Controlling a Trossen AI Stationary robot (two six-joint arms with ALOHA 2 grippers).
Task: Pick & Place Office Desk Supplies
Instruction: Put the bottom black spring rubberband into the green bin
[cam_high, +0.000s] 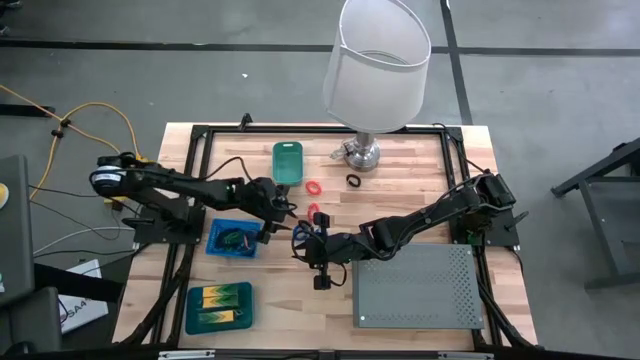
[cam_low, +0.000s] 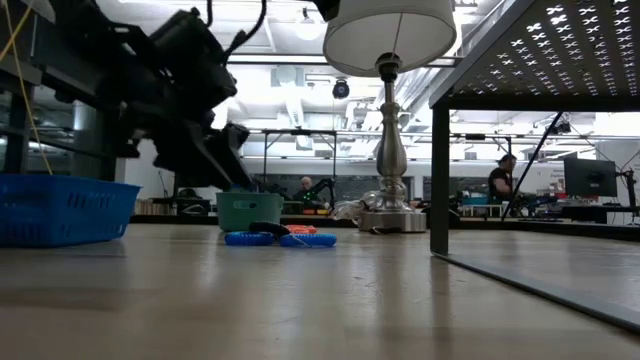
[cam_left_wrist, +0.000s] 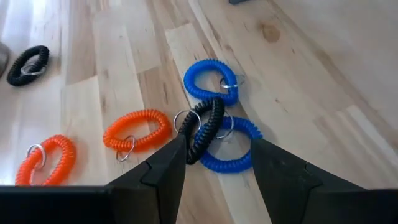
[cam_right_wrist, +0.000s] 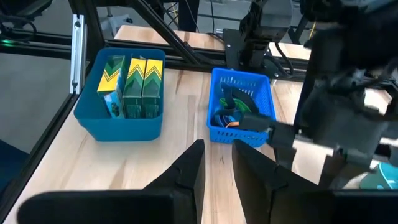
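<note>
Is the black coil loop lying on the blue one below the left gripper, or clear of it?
Touching. In the left wrist view the black coil loop lies across the blue coil loop, overlapping its rim, between the open left gripper fingers.

Left wrist view: 6 coil loops on a pale wooden tabletop (cam_left_wrist: 298, 81), seen past 2 dark fingers.

Left gripper (cam_left_wrist: 219, 167) jaws apart, above and framing a cluster of 3 items: 1 black coil (cam_left_wrist: 208, 127) lying across 1 blue coil (cam_left_wrist: 230, 158), with a 2nd blue coil (cam_left_wrist: 210, 79) just beyond, touching. Metal key rings attached. Beside the cluster: 1 orange coil (cam_left_wrist: 137, 129) with ring, then 1 more orange coil (cam_left_wrist: 46, 160) with ring. Well apart: 1 black coil (cam_left_wrist: 28, 64).
</note>
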